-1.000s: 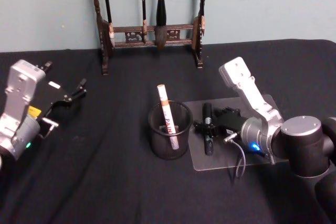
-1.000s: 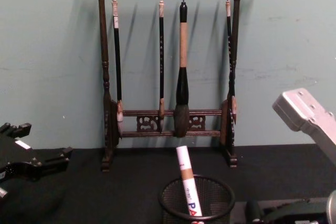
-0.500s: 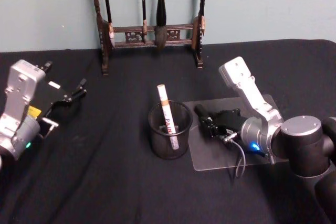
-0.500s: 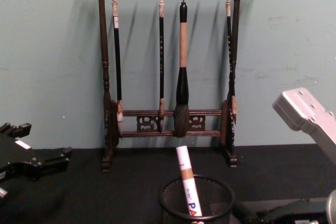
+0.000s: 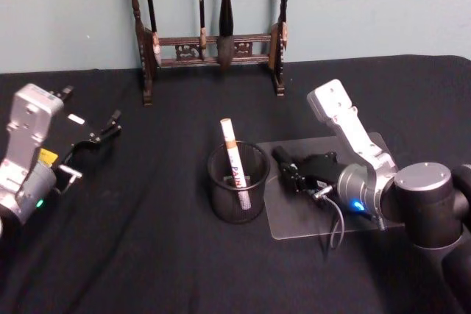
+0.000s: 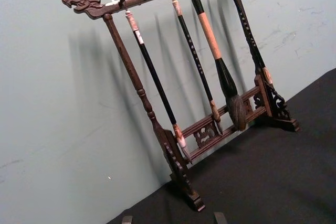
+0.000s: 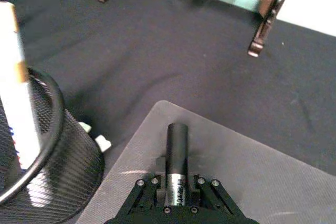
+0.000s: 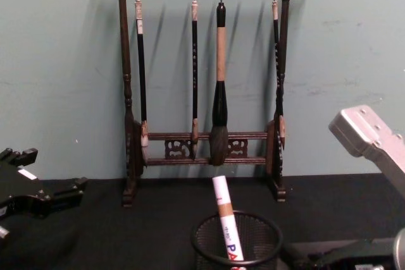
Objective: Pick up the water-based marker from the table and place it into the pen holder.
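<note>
My right gripper [image 5: 290,175] is shut on the black water-based marker [image 5: 282,159], holding it down at the clear mat [image 5: 324,218] with its free end toward the rack. In the right wrist view the marker [image 7: 177,153] sticks out from between the fingers, to the right of the pen holder's mesh wall [image 7: 50,169]. A white paint pen [image 5: 232,155] leans inside the pen holder [image 8: 237,243]. At the far left of the table my left gripper [image 5: 104,131] rests open and idle.
A tall dark wooden rack [image 5: 212,40] hung with calligraphy brushes stands at the back against the wall, also seen as the rack [image 8: 202,93] in the chest view. Black cloth covers the table. The mat lies directly right of the pen holder.
A second ago the marker lay flat on the mat between my right fingers; it is now gripped and turned a little, one end toward the rack. The left arm has not moved.
</note>
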You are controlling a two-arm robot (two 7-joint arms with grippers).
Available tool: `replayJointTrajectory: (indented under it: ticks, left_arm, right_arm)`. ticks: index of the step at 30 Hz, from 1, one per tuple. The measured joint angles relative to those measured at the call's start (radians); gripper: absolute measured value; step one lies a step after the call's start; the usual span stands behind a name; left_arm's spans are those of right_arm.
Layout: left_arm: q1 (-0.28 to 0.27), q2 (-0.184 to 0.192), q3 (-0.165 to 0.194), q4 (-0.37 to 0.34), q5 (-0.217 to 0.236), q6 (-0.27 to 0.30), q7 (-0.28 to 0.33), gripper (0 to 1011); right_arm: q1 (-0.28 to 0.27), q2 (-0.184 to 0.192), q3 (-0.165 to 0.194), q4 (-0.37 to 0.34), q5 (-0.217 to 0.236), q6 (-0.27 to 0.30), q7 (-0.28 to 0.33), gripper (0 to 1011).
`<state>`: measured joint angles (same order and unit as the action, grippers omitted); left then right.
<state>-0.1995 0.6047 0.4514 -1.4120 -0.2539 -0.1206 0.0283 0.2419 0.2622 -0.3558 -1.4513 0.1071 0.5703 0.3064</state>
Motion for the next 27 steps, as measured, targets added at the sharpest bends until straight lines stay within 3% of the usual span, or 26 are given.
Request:
replayJointTrajectory:
  ticks: [5,11,14,15,22,24,25,27]
  left_arm:
    - [0.000,0.000,0.000,0.000,0.000,0.000,0.000,1001]
    - [0.000,0.000,0.000,0.000,0.000,0.000,0.000,1001]
    - [0.000,0.000,0.000,0.000,0.000,0.000,0.000,1001]
    - [0.000,0.000,0.000,0.000,0.000,0.000,0.000,1001]
    - [0.000,0.000,0.000,0.000,0.000,0.000,0.000,1001]
    - [0.000,0.000,0.000,0.000,0.000,0.000,0.000,1001]
    - [0.000,0.000,0.000,0.000,0.000,0.000,0.000,1001]
    - [0.000,0.000,0.000,0.000,0.000,0.000,0.000,1001]
  right_arm:
    - [-0.012,0.009,0.010,-0.017,0.002,-0.060,0.021,237]
    - [-0.041,0.034,0.032,-0.050,0.032,-0.202,0.055,238]
    - [-0.058,0.050,0.046,-0.058,0.058,-0.305,0.084,238]
    - [-0.065,0.057,0.052,-0.058,0.075,-0.365,0.101,238]
    - [-0.082,0.073,0.073,-0.037,0.148,-0.575,0.180,238]
    - [-0.085,0.072,0.081,-0.022,0.187,-0.661,0.214,238]
    - [-0.085,0.072,0.081,-0.022,0.187,-0.661,0.214,237]
    - [-0.085,0.063,0.083,-0.009,0.218,-0.714,0.238,238]
